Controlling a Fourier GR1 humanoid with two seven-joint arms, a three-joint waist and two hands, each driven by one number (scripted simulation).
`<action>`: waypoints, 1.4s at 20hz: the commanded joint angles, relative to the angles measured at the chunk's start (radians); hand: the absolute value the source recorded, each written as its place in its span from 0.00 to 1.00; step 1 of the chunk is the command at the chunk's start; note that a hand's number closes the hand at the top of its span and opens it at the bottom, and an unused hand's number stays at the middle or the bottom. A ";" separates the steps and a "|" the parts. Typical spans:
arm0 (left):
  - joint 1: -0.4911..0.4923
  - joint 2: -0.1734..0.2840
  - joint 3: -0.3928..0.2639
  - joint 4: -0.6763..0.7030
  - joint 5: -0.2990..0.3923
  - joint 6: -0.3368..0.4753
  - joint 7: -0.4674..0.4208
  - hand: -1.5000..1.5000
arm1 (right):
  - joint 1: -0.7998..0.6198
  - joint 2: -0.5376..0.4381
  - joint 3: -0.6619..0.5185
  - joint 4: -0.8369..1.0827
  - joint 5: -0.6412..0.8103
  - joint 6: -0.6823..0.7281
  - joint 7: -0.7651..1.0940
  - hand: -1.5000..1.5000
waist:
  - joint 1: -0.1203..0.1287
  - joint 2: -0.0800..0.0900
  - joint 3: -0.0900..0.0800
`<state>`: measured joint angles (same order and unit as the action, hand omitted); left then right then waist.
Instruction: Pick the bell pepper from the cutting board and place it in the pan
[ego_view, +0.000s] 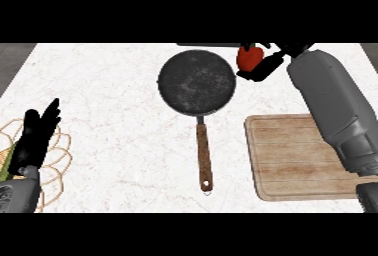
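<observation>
The bell pepper (249, 58) is held up off the cutting board (295, 157), enclosed by the curled fingers (267, 65) of the right hand (272, 59). Just left of those fingers lies the pan (196, 82), handle toward the robot, on the counter (111, 100). The carry step appears to be under way; next, a short move left over the pan and a release are called for. The left hand (35, 137) rests opened, fingers straight, over a wire basket (55, 165).
</observation>
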<state>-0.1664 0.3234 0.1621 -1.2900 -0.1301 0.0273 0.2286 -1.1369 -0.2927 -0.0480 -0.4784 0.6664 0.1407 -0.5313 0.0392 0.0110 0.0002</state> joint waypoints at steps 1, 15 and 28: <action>0.003 0.020 0.004 -0.017 0.001 -0.019 -0.005 0.50 | -0.095 0.098 -0.028 0.104 -0.009 -0.039 0.076 1.00 | 0.012 0.003 0.000; -0.047 -0.028 -0.026 -0.008 -0.023 0.007 -0.002 0.50 | -0.118 0.284 -0.015 0.330 0.054 -0.219 0.094 1.00 | 0.052 0.027 0.000; -0.129 -0.031 -0.059 -0.006 -0.027 -0.028 0.062 0.50 | -0.081 0.293 -0.075 0.422 -0.075 -0.140 0.039 0.00 | 0.120 0.036 0.002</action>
<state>-0.2692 0.2872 0.1074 -1.2899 -0.1584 0.0095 0.2589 -1.2149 -0.0022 -0.1139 -0.0685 0.6130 -0.0066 -0.4769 0.1468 0.0478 0.0012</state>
